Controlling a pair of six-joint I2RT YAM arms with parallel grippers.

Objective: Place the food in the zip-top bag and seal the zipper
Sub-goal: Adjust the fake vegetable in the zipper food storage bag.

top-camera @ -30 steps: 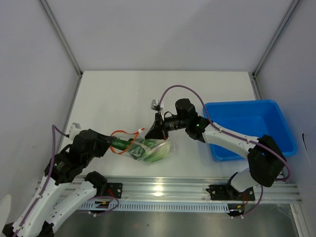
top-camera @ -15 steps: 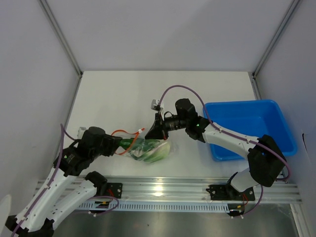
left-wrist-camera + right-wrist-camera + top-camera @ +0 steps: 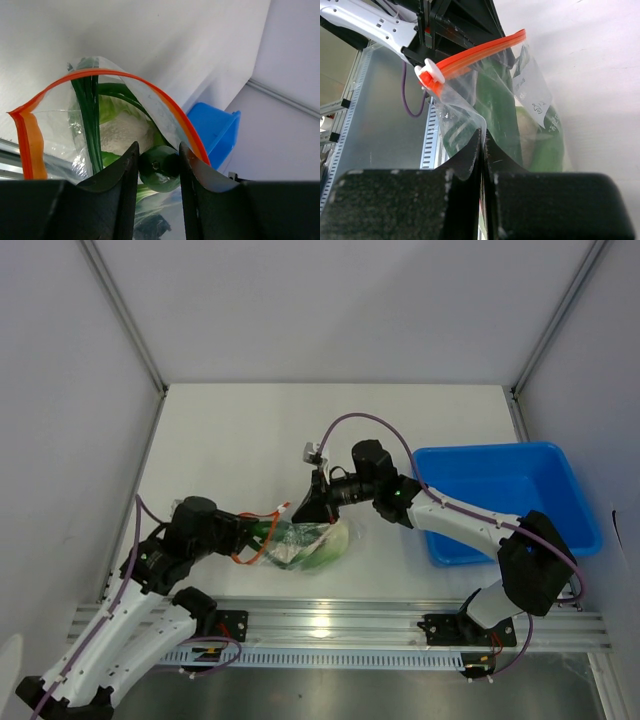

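Left end effector (image 3: 158, 159), well above the counter near its front edge, was clenched on a dark green piece (image 3: 159, 172) of the food. Its two fingers (image 3: 120, 172) pressed against either side of the piece's rounded end. The held piece sat right at the mouth of the zip-top bag (image 3: 312, 545), which the right end effector held up off the counter just ahead of the arms' bases with its mouth turned toward the left arm. The zipper (image 3: 127, 79), a thin orange-red strip, arched open in a wide loop over the held piece.

Inside the clear bag lay more food (image 3: 120, 130), leafy green with a pale whitish stalk. A long dark green stalk (image 3: 90, 115) ran down the bag's left side as the left wrist camera saw it.

Right end effector (image 3: 483, 142), reaching in from the far right, was closed tight on the bag's clear film just below the mouth. A fold of crinkled plastic ran straight into the shut jaws. In the right wrist view a pale tab (image 3: 431, 76) stood at the end of the orange strip. A white printed label (image 3: 532, 87) showed on the bag's side, with green food behind it.

Farther right, well apart from the bag, a blue bin (image 3: 495, 452) stood on the counter.
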